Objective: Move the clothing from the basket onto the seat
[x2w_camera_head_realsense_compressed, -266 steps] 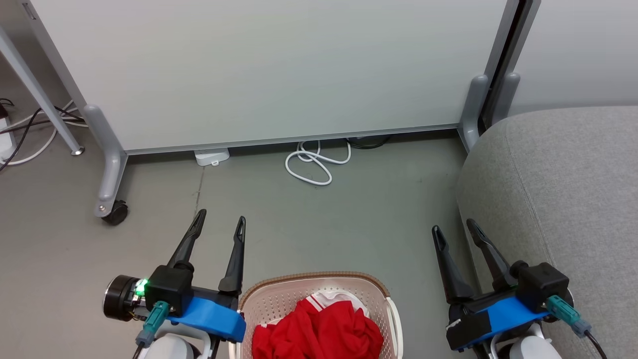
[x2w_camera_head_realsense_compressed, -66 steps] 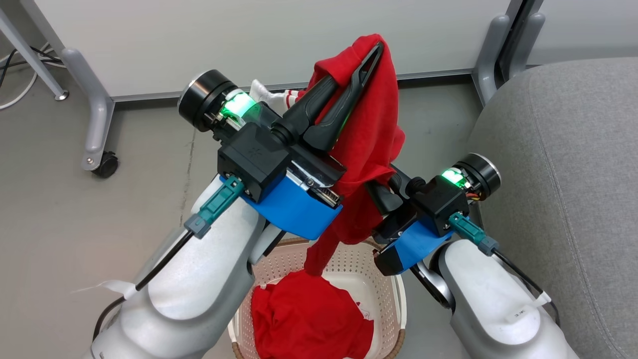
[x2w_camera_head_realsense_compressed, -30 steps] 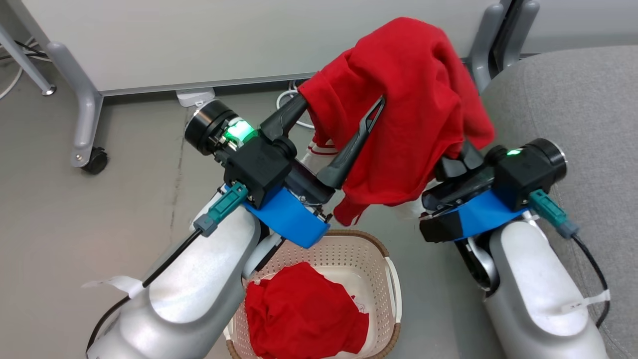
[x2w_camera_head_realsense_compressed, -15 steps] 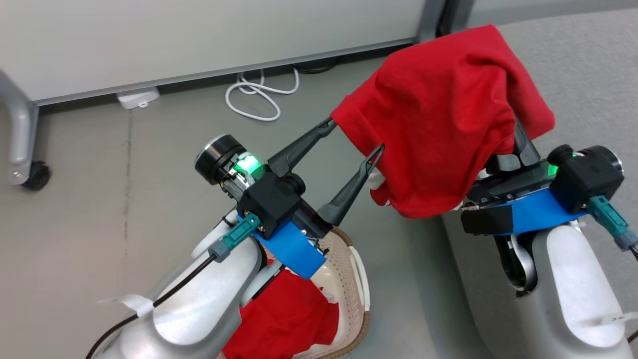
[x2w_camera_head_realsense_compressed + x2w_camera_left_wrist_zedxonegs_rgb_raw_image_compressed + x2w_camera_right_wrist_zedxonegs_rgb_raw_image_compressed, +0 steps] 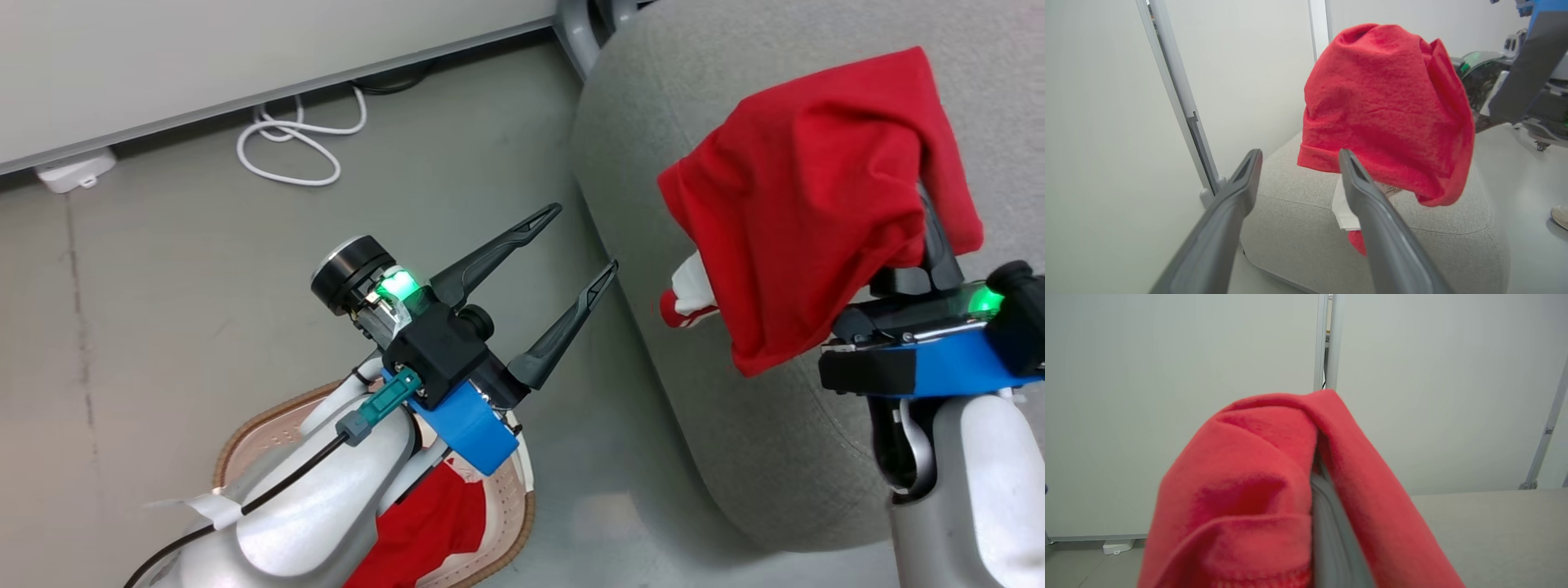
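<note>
Above the seat (image 5: 694, 122), close to its rounded corner, my right pincer (image 5: 931, 253) carries one red garment (image 5: 808, 204) in the air. The cloth lies over the two fingers like a hood and covers them almost fully. In the right wrist view I see one grey finger (image 5: 1331, 539) with a fold of cloth running along it, so I judge that the fingers are together and clamped on this garment. The lower hem hangs free. A piece of white trim (image 5: 690, 286) with a red end hangs below the hem, on the side toward my left arm. From the left wrist view I cannot tell if this lowest part touches the cushion.

My left pincer (image 5: 586, 237) is apart, with nothing between its two long fingers. It points toward the seat and the hanging garment. In the head view its fingertips are near the edge of the seat and clearly apart from the cloth.

The basket (image 5: 261, 425) stands on the floor (image 5: 163, 286) under my left forearm, which hides much of it. The second red garment (image 5: 424, 523) lies inside it. A strip of floor separates the basket from the seat.

Farther back, a white cable (image 5: 286, 143) lies coiled on the floor at the foot of a pale partition panel (image 5: 163, 49).
</note>
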Tool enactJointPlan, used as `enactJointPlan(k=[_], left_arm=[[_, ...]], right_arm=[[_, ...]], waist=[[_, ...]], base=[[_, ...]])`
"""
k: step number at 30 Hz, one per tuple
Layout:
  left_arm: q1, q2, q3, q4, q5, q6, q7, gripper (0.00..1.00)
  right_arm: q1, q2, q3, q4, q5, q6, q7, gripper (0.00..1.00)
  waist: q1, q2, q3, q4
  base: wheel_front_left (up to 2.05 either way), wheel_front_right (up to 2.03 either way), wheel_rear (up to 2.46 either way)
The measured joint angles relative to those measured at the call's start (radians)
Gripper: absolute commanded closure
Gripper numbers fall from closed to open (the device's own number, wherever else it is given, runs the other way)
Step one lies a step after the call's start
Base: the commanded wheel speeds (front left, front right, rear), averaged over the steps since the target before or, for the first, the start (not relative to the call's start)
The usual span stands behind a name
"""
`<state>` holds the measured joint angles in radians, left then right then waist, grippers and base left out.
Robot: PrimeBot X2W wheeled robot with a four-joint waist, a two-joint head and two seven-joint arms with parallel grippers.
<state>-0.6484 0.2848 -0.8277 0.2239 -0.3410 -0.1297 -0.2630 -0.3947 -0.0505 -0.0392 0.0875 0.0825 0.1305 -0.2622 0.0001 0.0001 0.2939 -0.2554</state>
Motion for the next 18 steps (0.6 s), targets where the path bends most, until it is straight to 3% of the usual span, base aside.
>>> enactJointPlan(k=[9, 18], left_arm=[[0.003, 0.015, -0.005, -0.010, 0.016, 0.000, 0.000, 0.00], [0.003, 0.012, -0.004, -0.016, 0.024, 0.000, 0.000, 0.00]], right_arm=[[0.054, 0.000, -0.061, -0.037, 0.012, 0.000, 0.000, 1.00], [0.069, 0.000, -0.072, -0.044, 0.020, 0.000, 0.000, 1.00]], waist=[[0.0000, 0.0000, 0.026, -0.069], [-0.0001, 0.0000, 0.029, -0.075]], base=[[0.00, 0.00, 0.00], [0.00, 0.00, 0.00]])
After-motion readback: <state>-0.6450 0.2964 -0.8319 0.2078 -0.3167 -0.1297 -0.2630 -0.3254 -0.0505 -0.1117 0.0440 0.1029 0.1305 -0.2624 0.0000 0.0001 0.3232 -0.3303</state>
